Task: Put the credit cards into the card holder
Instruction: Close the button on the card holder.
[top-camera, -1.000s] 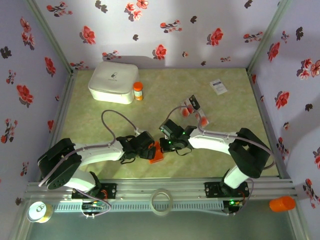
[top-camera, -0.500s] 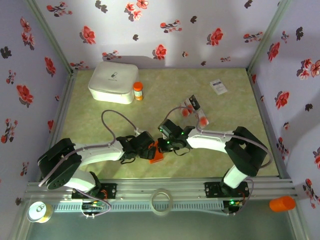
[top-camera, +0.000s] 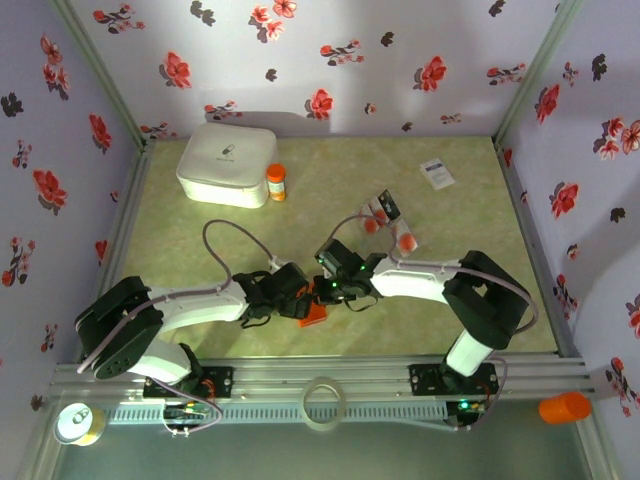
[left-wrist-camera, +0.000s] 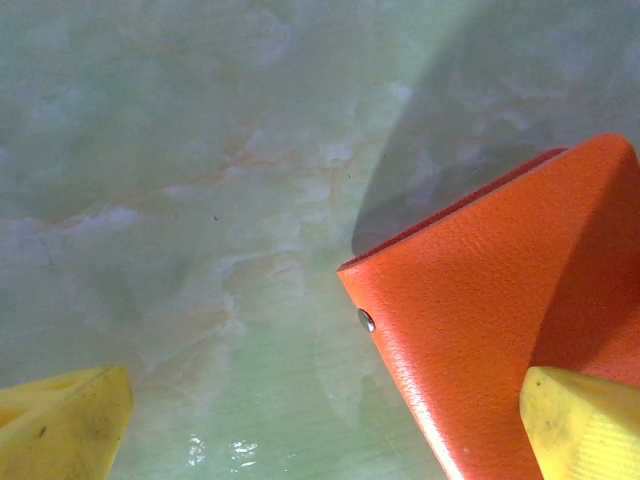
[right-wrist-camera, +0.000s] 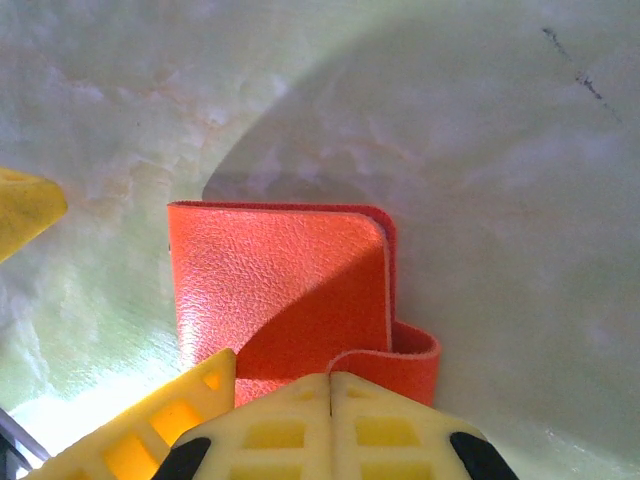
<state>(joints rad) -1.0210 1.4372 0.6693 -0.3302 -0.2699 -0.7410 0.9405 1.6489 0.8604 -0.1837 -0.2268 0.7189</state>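
Card holder (right-wrist-camera: 280, 300) pinched in right hand (right-wrist-camera: 330, 378), tilted

I see the card holder (top-camera: 313, 314) lying on the table (top-camera: 480, 220) near the front edge, about midway across, between my two arms. The left gripper (top-camera: 293, 300) is at its left with one finger over it. The right gripper (top-camera: 324, 291) is above its rear right edge. The credit cards (top-camera: 386, 222) lie bunched behind and to the right of the holder, apart from it. A box (top-camera: 228, 163) sits at back left, with a small bottle (top-camera: 276, 182) just beside its right front corner. A lone printed card (top-camera: 437, 174) lies at back right.
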